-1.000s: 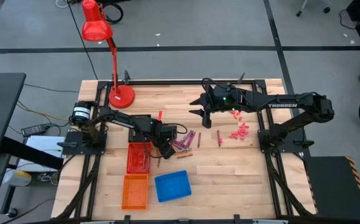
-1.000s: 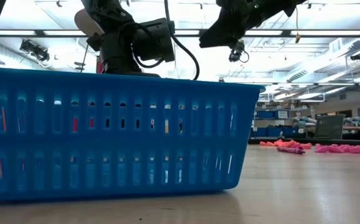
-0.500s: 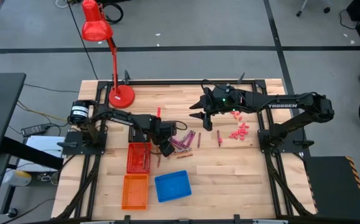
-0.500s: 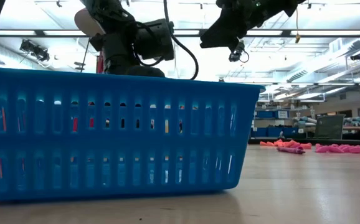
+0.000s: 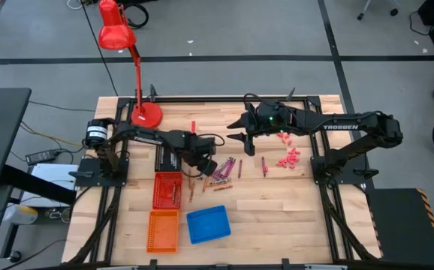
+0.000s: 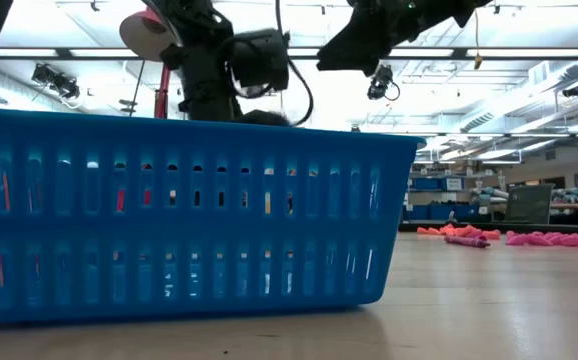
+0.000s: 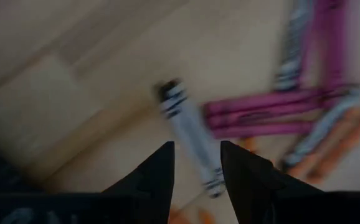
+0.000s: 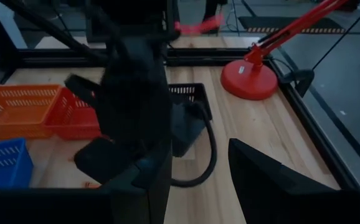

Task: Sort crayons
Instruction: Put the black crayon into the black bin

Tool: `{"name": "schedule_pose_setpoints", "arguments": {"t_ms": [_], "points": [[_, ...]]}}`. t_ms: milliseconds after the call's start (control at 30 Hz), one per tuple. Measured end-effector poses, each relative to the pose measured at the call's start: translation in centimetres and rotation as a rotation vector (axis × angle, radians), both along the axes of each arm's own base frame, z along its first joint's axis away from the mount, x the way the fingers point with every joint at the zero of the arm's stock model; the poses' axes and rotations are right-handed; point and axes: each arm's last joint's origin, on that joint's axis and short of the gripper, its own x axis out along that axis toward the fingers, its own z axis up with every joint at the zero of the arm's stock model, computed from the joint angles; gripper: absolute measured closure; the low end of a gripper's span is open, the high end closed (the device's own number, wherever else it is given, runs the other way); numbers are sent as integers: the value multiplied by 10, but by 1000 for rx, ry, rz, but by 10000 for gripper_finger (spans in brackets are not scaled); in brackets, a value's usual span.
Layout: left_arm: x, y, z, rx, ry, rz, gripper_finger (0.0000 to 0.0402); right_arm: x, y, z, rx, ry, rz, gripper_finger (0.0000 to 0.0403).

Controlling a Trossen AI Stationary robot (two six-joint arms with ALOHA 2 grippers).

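A pile of magenta, grey and orange crayons (image 5: 221, 171) lies on the wooden table, right of the red basket (image 5: 167, 190). My left gripper (image 5: 206, 166) hangs over the pile's left edge, open. In the left wrist view its two fingertips (image 7: 195, 168) stand on either side of the near end of a grey crayon (image 7: 189, 134), with magenta crayons (image 7: 261, 112) beyond. My right gripper (image 5: 236, 132) is open and empty, above the table on the far side of the pile. Single crayons (image 5: 263, 165) lie to the right.
An orange basket (image 5: 164, 230) and a blue basket (image 5: 208, 224) stand near the front edge; the blue one (image 6: 189, 220) fills the low view. A black basket (image 8: 186, 93) and a red lamp (image 5: 146, 114) stand at the back left. Pink chunky bits (image 5: 288, 159) lie at the right.
My left gripper has gone a little up and toward the table's far edge, still at the left edge of the crayon pile. My right gripper has stayed about where it was.
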Motion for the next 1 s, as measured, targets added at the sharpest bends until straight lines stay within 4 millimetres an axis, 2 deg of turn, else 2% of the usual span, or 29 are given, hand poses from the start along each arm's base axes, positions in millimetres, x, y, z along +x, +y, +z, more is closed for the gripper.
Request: {"name": "schedule_pose_setpoints", "arguments": {"t_ms": [300, 667, 1000], "points": [[3, -6, -20, 5, 75, -35, 260, 0, -4, 3, 22, -28, -3, 241], [-2, -3, -23, 39, 129, -52, 260, 0, -4, 2, 28, -28, -6, 241], [-3, -1, -15, -34, 101, -9, 260, 0, -4, 2, 29, -27, -5, 241]]}}
